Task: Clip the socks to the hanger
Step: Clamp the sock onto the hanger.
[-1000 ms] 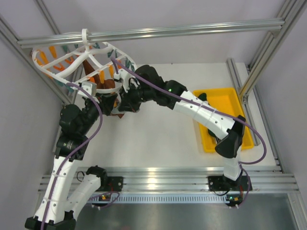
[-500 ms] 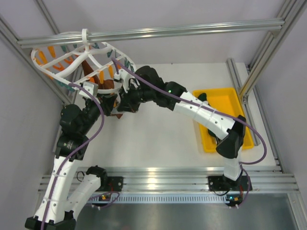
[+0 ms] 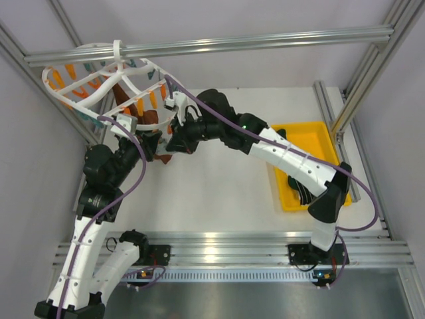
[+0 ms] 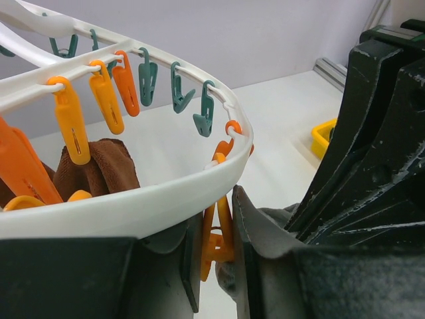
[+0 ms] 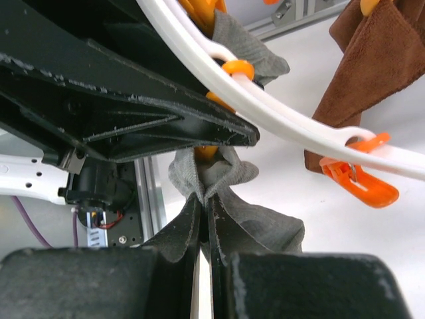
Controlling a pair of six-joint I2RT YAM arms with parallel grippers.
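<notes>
The right gripper (image 5: 204, 229) is pinched almost closed on a grey sock (image 5: 262, 222). It holds the bunched top of the sock up against an orange clip (image 4: 214, 229) under the right rim of the hanger (image 4: 133, 203), at the far left. The left gripper (image 4: 218, 256) squeezes that clip between narrow jaws. The sock droops, creased. A brown cloth (image 5: 372, 60) hangs from the ring nearby. Bare table (image 3: 219, 186) stretches right towards the yellow tray (image 3: 312, 143).

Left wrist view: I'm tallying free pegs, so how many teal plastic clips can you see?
5. Three teal plastic clips hang in a row on the far rim of the white plastic round drying ring; two more hang from that rim, upper left. More may be hidden.
</notes>
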